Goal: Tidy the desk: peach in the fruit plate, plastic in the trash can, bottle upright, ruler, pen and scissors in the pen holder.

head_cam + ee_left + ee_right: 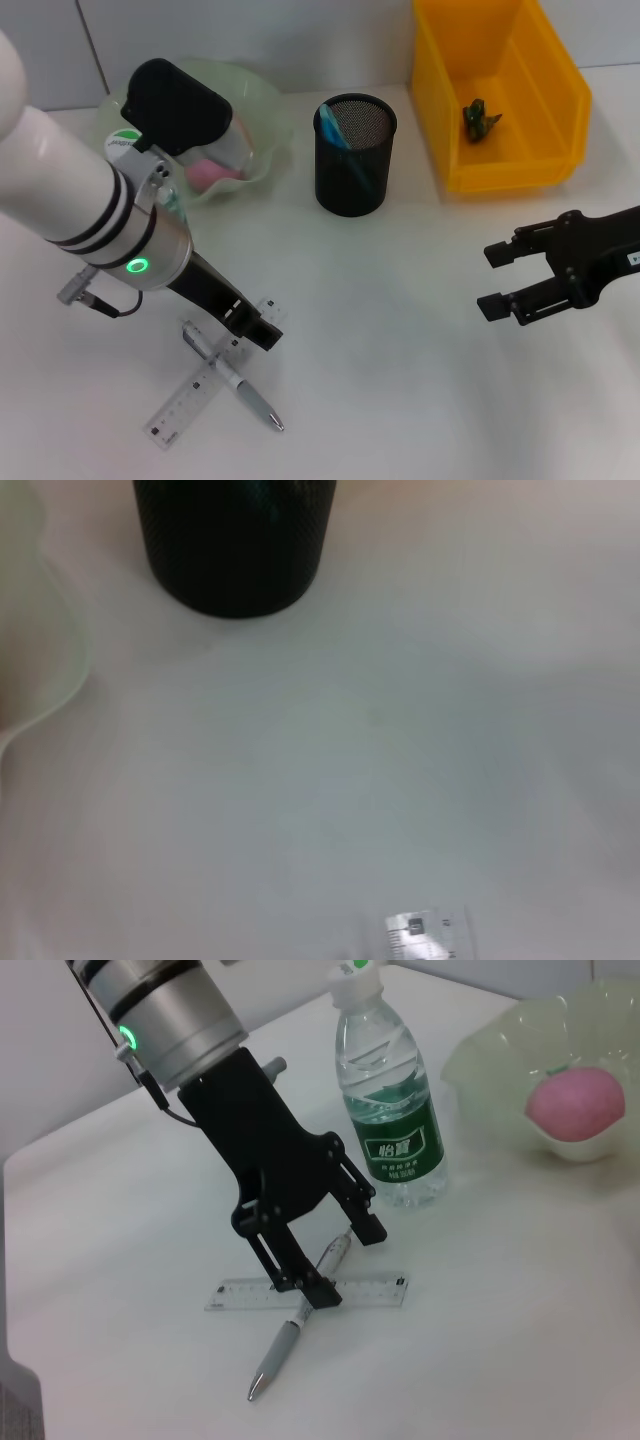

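Two items are left lying flat on the bench [400,350]: the ruler [205,385] and the pen [232,378], which crosses over the ruler near its middle. The left tool [330,1260] is low over that crossing with its fingers apart, one on each side of the ruler and pen, and it holds nothing. The right tool [500,280] hovers well to the side, near the yellow trash can [505,150], fingers apart and empty.

The peach [577,1103] sits in the fruit plate [480,1050], the bottle [390,1110] stands upright just beside the left arm, and a dark green scrap [481,118] lies in the trash can. The pen holder [354,155] already holds something blue; whether that is the scissors I cannot tell.

My judgement is that the step in hand is picking up the ruler or the pen. Because the two are stacked, closing the fingers could catch both, or pinch one and flick the other away across the bench. The ruler is thin and flat, so the fingertips may slide over it without gripping. The bottle is near the arm; a careless lift or swing toward the pen holder could knock it over and undo that part of the task.
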Robot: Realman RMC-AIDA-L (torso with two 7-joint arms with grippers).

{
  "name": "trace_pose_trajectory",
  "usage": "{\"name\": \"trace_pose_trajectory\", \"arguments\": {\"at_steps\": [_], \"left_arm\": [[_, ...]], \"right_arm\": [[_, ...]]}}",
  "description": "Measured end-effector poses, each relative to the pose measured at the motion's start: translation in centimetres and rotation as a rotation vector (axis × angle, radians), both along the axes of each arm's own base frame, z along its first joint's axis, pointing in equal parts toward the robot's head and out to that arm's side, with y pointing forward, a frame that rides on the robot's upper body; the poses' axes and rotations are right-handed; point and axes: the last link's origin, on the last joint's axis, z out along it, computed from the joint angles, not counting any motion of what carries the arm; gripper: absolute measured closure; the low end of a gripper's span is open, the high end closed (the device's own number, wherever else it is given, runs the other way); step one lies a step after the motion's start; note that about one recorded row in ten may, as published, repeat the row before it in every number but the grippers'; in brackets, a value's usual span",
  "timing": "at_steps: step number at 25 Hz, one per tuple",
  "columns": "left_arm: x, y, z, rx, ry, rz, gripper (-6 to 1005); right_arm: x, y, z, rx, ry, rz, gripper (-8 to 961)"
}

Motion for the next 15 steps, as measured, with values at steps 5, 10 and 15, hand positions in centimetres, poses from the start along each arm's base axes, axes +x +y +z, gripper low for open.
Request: {"name": "trace_pose_trajectory", "arguments": {"at_steps": [5, 10, 15], "left_arm": [[0.2, 0.0, -0.9, 0.008, 0.036, -0.008, 315], [0.0, 0.0, -1.4, 0.01, 0.039, -0.007, 319], [-0.1, -0.1, -1.6, 0.003, 0.043, -0.003, 324]], "right_arm": [[-0.2, 0.2, 0.0, -0.003, -0.009, 0.0, 146], [-0.1, 0.3, -0.1, -0.012, -0.018, -0.008, 149], [0.1, 0.2, -0.3, -0.02, -0.013, -0.016, 151]]}}
